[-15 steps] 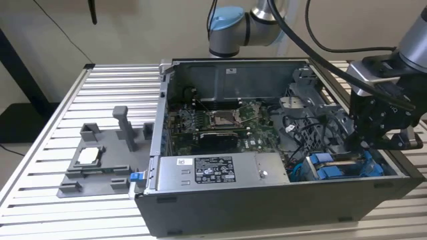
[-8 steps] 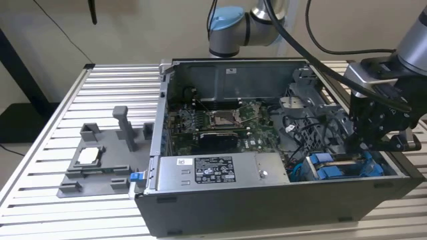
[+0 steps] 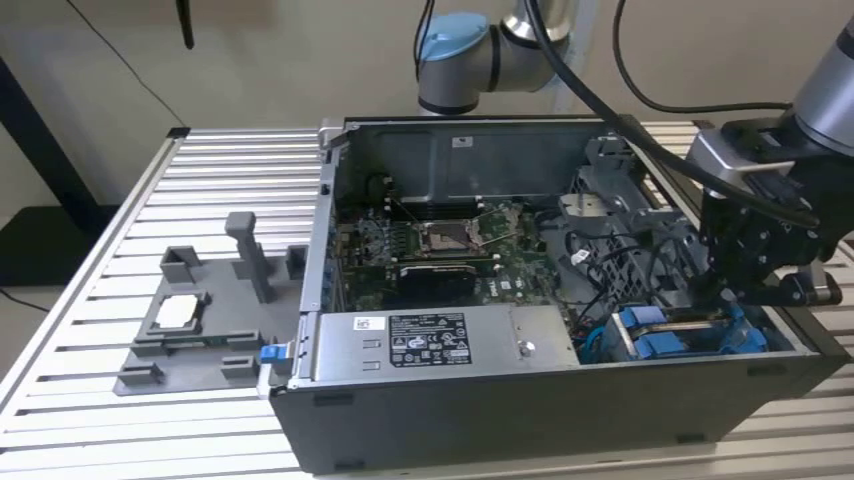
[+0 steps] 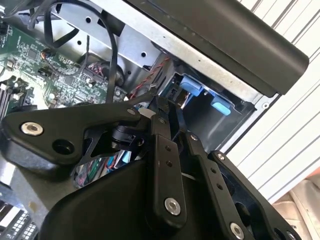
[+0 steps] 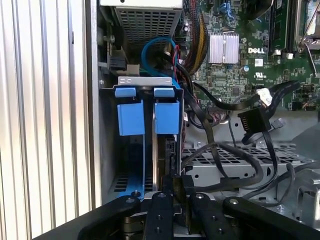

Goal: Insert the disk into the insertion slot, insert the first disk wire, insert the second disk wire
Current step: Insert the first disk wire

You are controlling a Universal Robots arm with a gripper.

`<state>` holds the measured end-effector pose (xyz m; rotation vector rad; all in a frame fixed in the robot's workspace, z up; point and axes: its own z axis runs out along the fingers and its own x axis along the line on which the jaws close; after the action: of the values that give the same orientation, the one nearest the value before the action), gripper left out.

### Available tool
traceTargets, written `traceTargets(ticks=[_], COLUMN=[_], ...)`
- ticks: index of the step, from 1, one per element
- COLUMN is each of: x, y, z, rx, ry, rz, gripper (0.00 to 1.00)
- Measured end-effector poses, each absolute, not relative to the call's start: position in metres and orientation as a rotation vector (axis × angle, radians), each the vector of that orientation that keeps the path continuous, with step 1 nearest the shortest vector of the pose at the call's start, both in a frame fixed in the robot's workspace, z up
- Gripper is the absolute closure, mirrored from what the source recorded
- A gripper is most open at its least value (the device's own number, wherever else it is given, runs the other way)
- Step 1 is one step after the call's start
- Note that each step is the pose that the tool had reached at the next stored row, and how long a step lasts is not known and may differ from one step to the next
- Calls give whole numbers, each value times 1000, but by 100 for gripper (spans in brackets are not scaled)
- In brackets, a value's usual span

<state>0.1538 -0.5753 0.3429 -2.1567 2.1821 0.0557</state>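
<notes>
Down at the near corner of the computer case, on the exterior view's right, the gripper hangs over the insertion slot. Between the slot's blue tabs a thin brownish strip shows, which looks like the edge of the disk, just below and to the left of the fingertips. Well apart, on the exterior view's left, a grey fixture tray sits on the slatted table. The power-supply box lies against the case's near wall, and the motherboard lies farther back.

Seen in the second wrist view, the gripper has its two fingers drawn close together, with barely a line between the tips. They point into the insertion slot, short of two blue tabs. The disk is hidden behind the black linkage.

From the first wrist view the slot is seen end on, with two blue tabs side by side. The disk stands on edge in the bay under one tab, and its blue carrier rail runs alongside. The gripper is beside the disk's closest end, fingers nearly shut and seemingly pinching the end of a black disk wire. A black connector rests loose on its cables beside the slot, touching neither the disk nor the gripper.
</notes>
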Motion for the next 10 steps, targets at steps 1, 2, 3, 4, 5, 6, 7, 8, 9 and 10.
traceTargets(ticks=[1, 2, 3, 4, 5, 6, 7, 8, 9, 10], x=[154, 154, 154, 154, 155, 155, 155, 155, 155, 155], y=[-575, -575, -575, -575, -575, -575, -575, -575, -575, -575], z=[343, 342, 342, 341, 341, 341, 340, 340, 340, 339], rx=[-2156, -2154, -2153, -2152, -2150, -2148, -2146, -2145, -2143, -2140], ry=[2183, 2185, 2186, 2187, 2189, 2190, 2192, 2194, 2197, 2198], rz=[56, 56, 56, 55, 55, 55, 55, 54, 54, 54], gripper=[81, 81, 81, 81, 81, 81, 81, 81, 81, 81])
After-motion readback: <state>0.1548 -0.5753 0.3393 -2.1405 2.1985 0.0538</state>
